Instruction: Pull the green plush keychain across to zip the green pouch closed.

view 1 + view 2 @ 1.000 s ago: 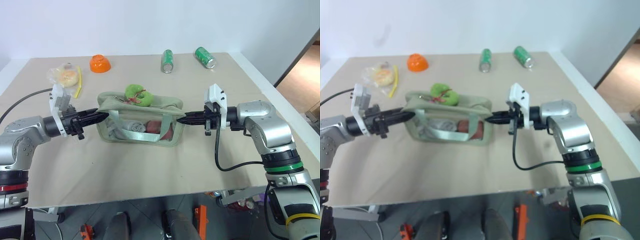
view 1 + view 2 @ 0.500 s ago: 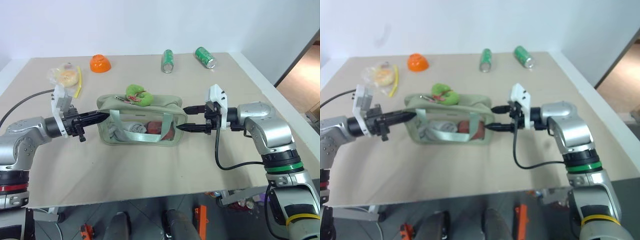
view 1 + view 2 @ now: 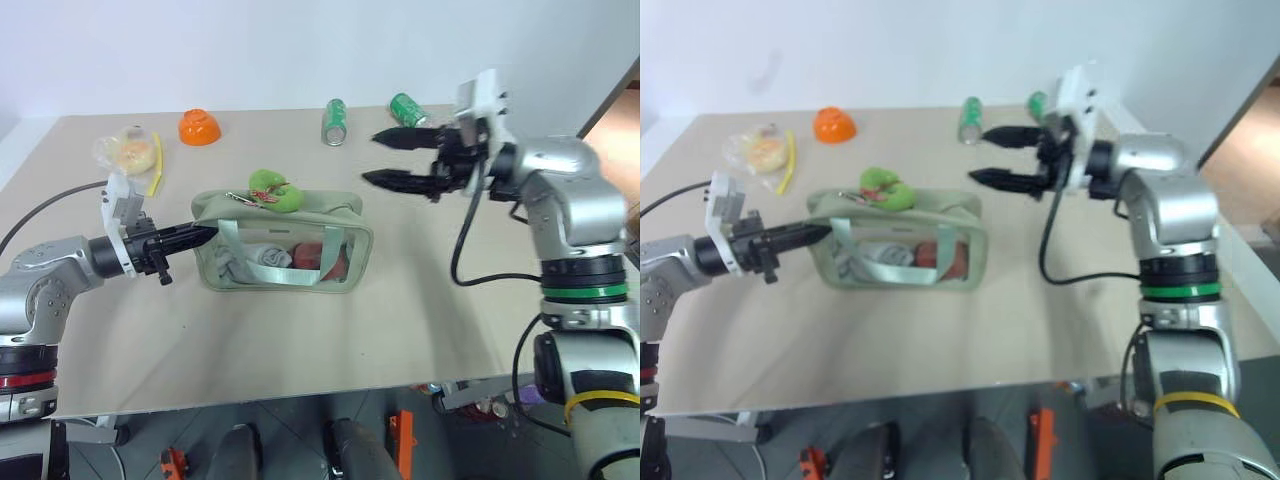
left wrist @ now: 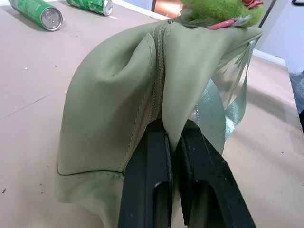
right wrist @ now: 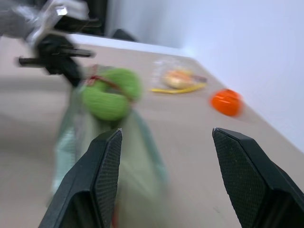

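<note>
The green pouch (image 3: 285, 240), pale sage with a clear window and a webbing strap, lies mid-table. The green plush keychain (image 3: 272, 188), a fuzzy lime ball with red trim, rests on its top near the middle. My left gripper (image 3: 203, 235) is shut on the pouch's left end; the left wrist view shows the fabric (image 4: 118, 104) pinched between the fingers (image 4: 147, 190). My right gripper (image 3: 372, 158) hangs open in the air, above and to the right of the pouch, holding nothing. In the right wrist view the keychain (image 5: 111, 92) lies ahead beyond the left finger's tip.
An orange bowl (image 3: 199, 126) and a clear bag of yellow food (image 3: 130, 150) sit at the back left. Two green cans (image 3: 335, 121) (image 3: 410, 113) lie at the back, close behind the right gripper. The table's right edge (image 3: 530, 165) runs under the right arm.
My right gripper opened, let go of the pouch's right end, and rose up and back away from it. The left gripper kept its hold and stayed in place.
</note>
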